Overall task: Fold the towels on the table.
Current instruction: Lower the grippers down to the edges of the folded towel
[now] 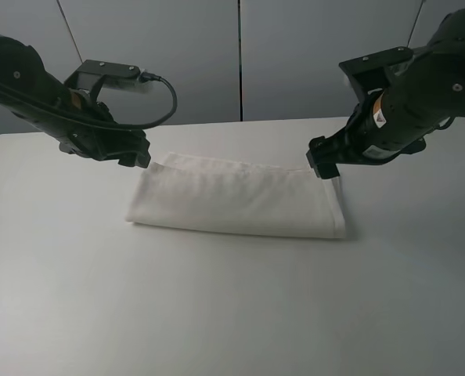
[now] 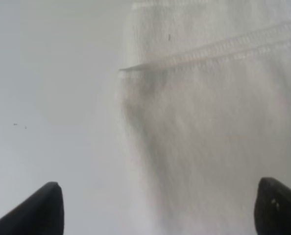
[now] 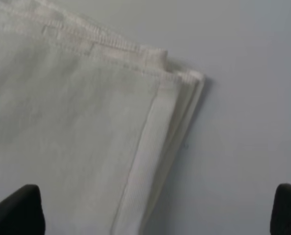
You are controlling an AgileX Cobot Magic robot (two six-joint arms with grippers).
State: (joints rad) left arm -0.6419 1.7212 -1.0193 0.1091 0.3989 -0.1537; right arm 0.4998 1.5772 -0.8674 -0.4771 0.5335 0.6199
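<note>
left gripper (image 2: 157,208) jaws apart | towel (image 2: 214,122) hem seam | table (image 2: 47,73)

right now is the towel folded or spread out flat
Folded: the towel lies as a compact rectangle on the table, and the right wrist view shows several stacked layers at its corner.

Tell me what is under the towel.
The towel rests on the white table. The right wrist view shows stacked folded layers at one corner. What lies beneath the cloth is covered and cannot be checked.
</note>
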